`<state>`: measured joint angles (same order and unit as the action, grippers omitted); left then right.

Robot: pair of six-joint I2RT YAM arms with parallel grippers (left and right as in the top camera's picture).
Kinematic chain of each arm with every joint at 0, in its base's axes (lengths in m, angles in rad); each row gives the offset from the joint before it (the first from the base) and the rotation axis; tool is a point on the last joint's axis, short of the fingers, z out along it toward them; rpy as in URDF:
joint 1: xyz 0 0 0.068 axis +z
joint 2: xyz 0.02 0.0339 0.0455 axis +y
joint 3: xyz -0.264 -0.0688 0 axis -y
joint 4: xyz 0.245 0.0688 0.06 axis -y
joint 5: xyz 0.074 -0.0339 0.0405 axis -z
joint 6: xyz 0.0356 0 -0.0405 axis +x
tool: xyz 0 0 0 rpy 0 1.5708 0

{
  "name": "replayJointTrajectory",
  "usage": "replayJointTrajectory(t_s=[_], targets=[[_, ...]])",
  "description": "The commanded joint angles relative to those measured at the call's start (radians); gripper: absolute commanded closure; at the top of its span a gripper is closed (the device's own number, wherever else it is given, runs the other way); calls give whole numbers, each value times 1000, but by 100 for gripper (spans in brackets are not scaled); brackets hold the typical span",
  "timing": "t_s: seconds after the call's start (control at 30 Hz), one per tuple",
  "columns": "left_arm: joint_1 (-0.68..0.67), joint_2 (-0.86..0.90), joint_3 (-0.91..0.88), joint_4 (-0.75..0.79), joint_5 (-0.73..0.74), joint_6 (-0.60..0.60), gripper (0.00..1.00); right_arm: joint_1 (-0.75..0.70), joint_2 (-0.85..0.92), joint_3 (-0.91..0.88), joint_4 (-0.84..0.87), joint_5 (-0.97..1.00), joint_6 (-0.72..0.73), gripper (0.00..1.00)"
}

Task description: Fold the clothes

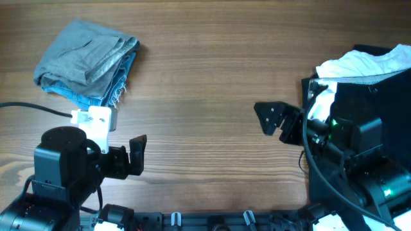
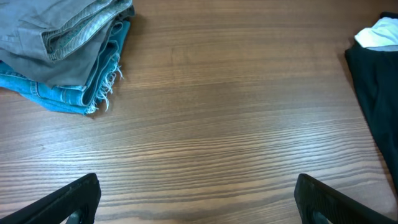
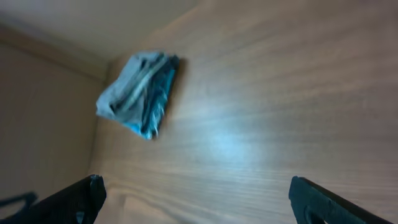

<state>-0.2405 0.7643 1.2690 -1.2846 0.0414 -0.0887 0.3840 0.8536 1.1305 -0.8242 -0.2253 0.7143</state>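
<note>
The grey shorts [image 1: 80,54] lie folded at the far left of the table, on top of the folded light-blue denim shorts [image 1: 119,80]. They also show in the left wrist view [image 2: 50,37] and, small and blurred, in the right wrist view [image 3: 127,90]. My left gripper [image 1: 136,154] is open and empty near the front left, apart from the pile. My right gripper [image 1: 270,117] is open and empty at the right, over bare wood. Both wrist views show wide-open fingers [image 2: 196,199] [image 3: 196,199] with nothing between them.
A large black garment [image 1: 366,102] fills the right side, with a white cloth [image 1: 366,64] on top of it. A black cable [image 1: 32,108] runs in from the left edge. The wooden table [image 1: 212,70] lies between the pile and the black garment.
</note>
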Motion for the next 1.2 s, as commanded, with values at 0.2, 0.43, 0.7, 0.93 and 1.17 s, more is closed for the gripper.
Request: replayJointTrajectory(t_s=[0.2,0.43,0.7,0.93,1.17], targets=[[-6,-5,1,0,-16,-13,0,2,-422,-652,750,-11,-554,0],[-6,-5,1,0,-16,-13,0,-32,-830,-996,823,54,-557,0],[-6,-5,1,0,-16,-13,0,-37,-841,-1125,834,98,-555,0],[-6,-5,1,0,-16,-13,0,-37,-839,-1125,834,98,-555,0],[20,-14,-2,11,-32,-14,0,-37,-839,-1125,834,98,-555,0]])
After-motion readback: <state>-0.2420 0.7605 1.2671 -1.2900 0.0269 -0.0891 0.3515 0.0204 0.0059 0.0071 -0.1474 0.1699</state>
